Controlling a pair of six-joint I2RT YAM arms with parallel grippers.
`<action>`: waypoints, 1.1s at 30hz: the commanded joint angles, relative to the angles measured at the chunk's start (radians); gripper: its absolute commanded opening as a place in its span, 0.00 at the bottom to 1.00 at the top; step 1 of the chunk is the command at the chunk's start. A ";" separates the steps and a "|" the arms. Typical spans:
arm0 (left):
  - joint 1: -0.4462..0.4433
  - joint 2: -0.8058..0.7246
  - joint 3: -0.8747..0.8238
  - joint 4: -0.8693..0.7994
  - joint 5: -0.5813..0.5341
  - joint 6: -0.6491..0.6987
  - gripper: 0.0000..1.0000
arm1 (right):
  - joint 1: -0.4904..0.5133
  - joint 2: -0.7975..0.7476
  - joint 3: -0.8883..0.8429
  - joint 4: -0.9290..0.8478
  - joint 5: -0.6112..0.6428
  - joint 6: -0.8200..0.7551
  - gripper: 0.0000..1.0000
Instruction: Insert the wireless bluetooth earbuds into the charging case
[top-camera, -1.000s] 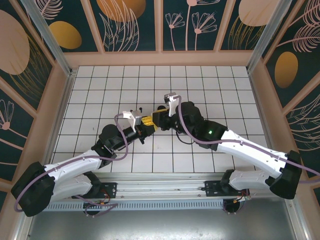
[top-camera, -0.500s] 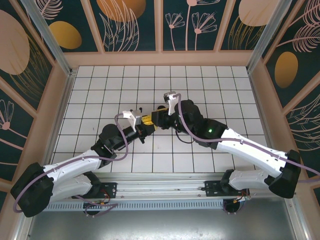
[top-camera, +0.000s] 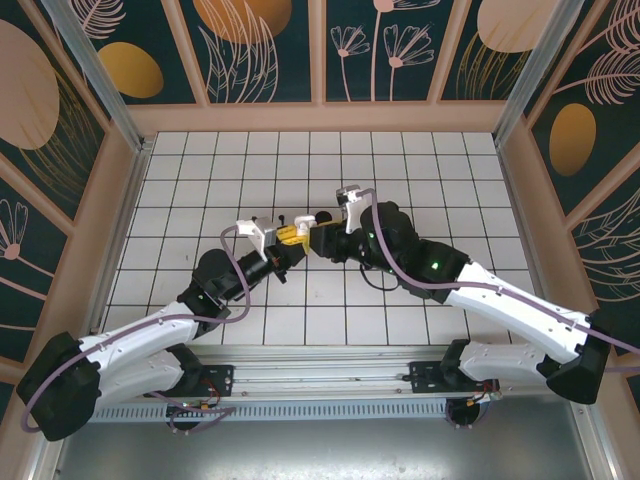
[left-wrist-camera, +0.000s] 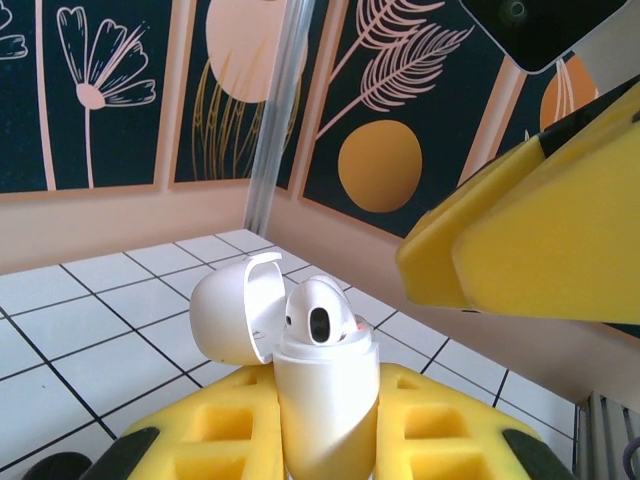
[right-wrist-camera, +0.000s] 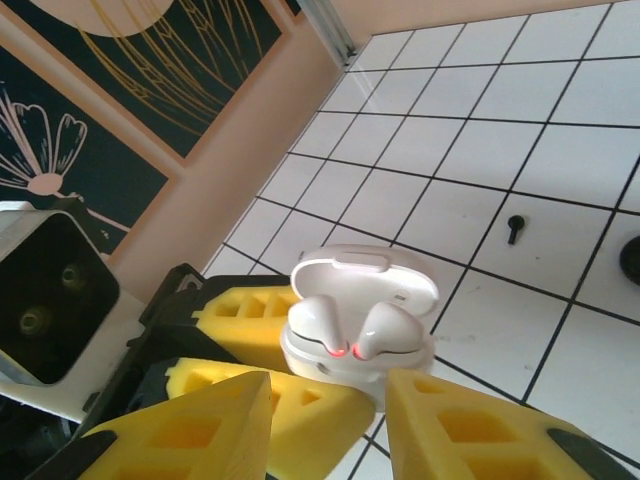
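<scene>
A white charging case (left-wrist-camera: 325, 400) stands upright between the yellow pads of my left gripper (left-wrist-camera: 325, 445), which is shut on it. Its lid (right-wrist-camera: 365, 280) is flipped open. Two whitish earbuds (right-wrist-camera: 320, 325) (right-wrist-camera: 392, 335) sit in the case's wells, each with a small red light at its base. My right gripper (right-wrist-camera: 330, 430) hovers just in front of the case, open, with nothing between its fingers (right-wrist-camera: 200, 430). In the top view the two grippers meet at mid-table around the case (top-camera: 303, 229). A tiny black earbud (right-wrist-camera: 514, 228) lies on a tile beyond the case.
White tiled floor (top-camera: 400, 170) with black grout, ringed by tan walls with dark floral panels (top-camera: 260, 40). Another small dark object (right-wrist-camera: 632, 258) lies at the right edge of the right wrist view. Open tiles stretch toward the far and left sides.
The left gripper has carried the case a little toward the far left. The right gripper has drawn back slightly, so the case now shows between the two grippers.
</scene>
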 joint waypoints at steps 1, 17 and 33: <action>0.003 -0.028 -0.015 -0.020 0.005 0.001 0.00 | -0.010 -0.031 0.034 -0.056 0.042 0.047 0.35; 0.005 0.044 0.186 -0.238 0.246 -0.014 0.00 | -0.243 -0.046 0.052 -0.108 -0.163 0.166 0.36; 0.004 0.210 0.392 -0.305 0.558 0.246 0.00 | -0.407 -0.041 0.070 -0.124 -0.396 0.217 0.38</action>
